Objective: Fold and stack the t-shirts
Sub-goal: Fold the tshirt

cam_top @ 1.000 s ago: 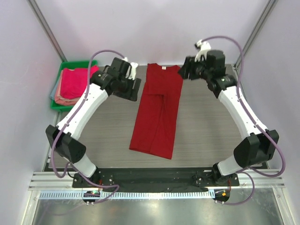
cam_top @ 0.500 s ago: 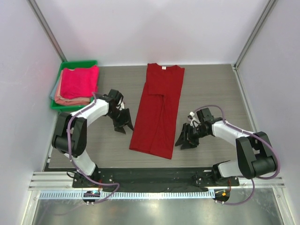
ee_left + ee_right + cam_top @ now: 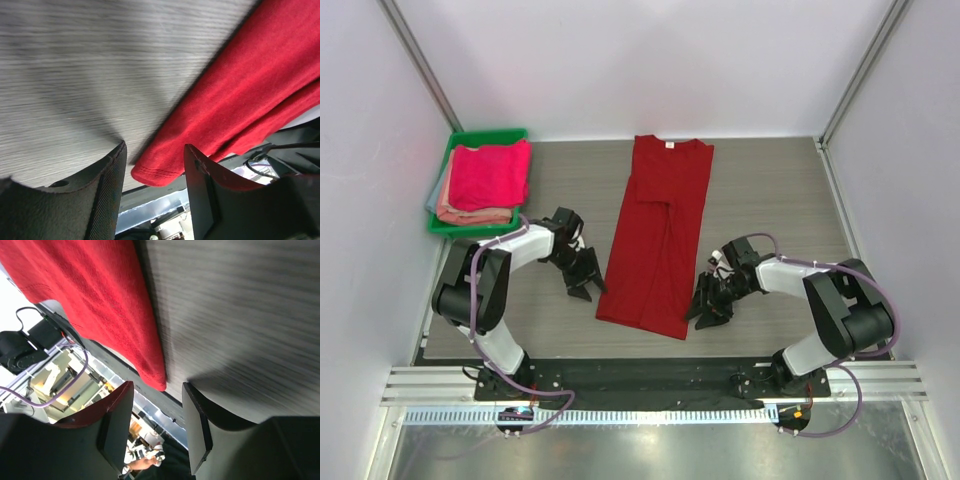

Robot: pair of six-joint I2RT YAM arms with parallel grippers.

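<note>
Plain pale lilac walls (image 3: 650, 60) fill the upper third of the overhead frame and run down both sides, evenly lit. Grey metal posts (image 3: 422, 70) slant in from the upper left and upper right corners. At centre lies the table (image 3: 770, 200), with a grey wood-grain top (the grain runs left to right). Along the lower edge sit a black base plate (image 3: 650, 372), a slotted aluminium rail (image 3: 420, 385) and a dull sheet-metal strip (image 3: 650, 450). The light is soft and the shadows are faint.
</note>
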